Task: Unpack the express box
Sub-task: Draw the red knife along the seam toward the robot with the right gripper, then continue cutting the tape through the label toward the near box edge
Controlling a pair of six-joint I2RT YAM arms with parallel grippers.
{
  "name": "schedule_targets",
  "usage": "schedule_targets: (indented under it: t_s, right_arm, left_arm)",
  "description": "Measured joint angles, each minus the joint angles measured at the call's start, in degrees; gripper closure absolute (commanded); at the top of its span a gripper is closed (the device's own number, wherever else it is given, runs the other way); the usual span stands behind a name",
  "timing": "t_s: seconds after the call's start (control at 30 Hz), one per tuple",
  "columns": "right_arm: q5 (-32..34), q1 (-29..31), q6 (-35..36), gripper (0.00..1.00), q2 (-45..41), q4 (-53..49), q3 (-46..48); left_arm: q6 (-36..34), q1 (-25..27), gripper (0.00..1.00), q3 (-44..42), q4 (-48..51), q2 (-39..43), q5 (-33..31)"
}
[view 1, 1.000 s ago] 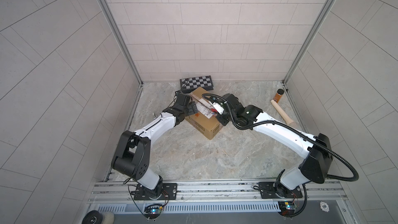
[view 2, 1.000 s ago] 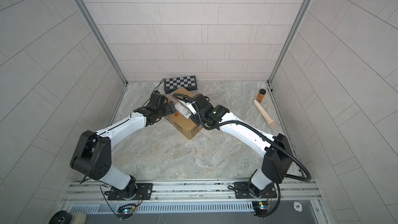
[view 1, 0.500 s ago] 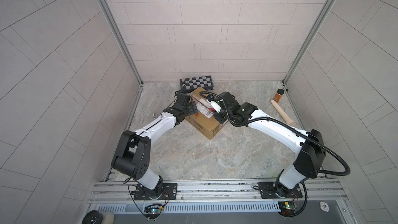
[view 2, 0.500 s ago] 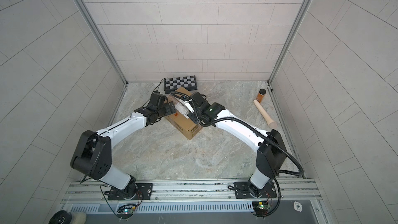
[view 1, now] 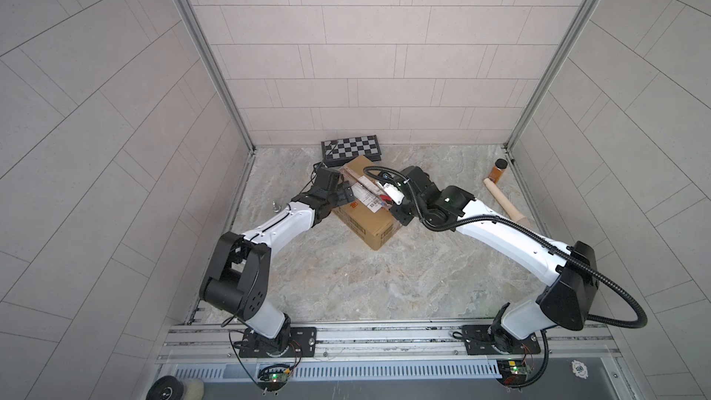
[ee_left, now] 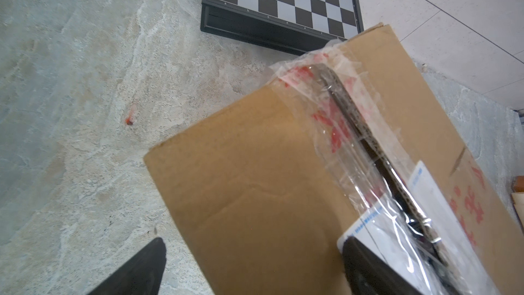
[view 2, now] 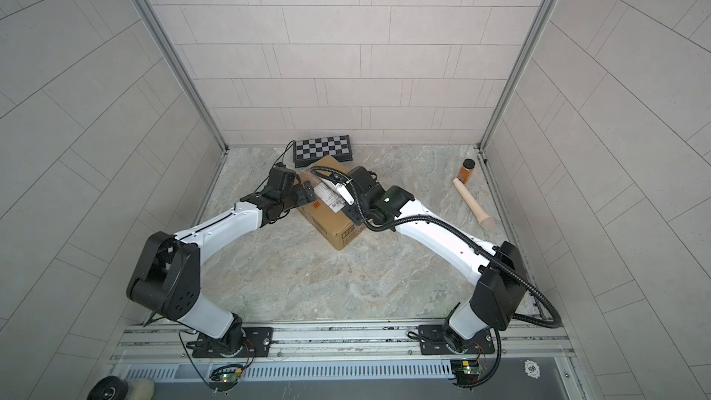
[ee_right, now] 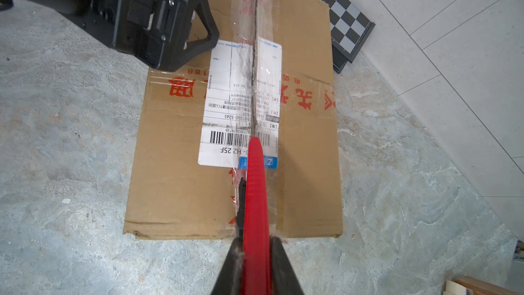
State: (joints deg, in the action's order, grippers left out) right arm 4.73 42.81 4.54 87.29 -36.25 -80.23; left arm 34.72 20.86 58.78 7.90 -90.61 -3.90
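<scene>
Express box [view 1: 372, 224] sits on the stone floor [view 1: 346, 275] near the back wall, just in front of the checkered board case [view 1: 352, 146], label up, flaps closed under clear tape. Left gripper [view 1: 345, 195] is spread wide at the box's left edge, one finger [ee_left: 365, 268] lying on the label, the other off the side, nothing grasped. Right gripper [ee_right: 255, 251] is clenched on a red cutter [ee_right: 256, 194], its tip at the barcode on the taped centre seam.

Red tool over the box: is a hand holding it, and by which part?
Yes: the right hand grips the red tool by its back end, tip over the box seam. The left hand is open, holding nothing.
</scene>
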Motion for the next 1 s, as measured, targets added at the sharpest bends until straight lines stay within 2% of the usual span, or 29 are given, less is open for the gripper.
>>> schedule_targets:
  t_s: [0.3, 0.73, 1.0]
  right_arm:
    - [0.2, 0.0, 0.0, 1.0, 0.5, -1.6, -1.3]
    - [2.7, 1.3, 0.0, 1.0, 10.1, -6.4, -11.8]
    - [3.3, 1.3, 0.7, 1.0, 10.5, -11.9, -15.4]
  left_arm:
    - [0.0, 0.0, 0.0, 0.0, -0.2, -0.1, 0.2]
    - [-0.3, -0.4, 0.0, -0.2, -0.8, -0.1, 1.3]
    - [-0.4, -0.5, 0.0, -0.2, -1.3, -0.4, 1.4]
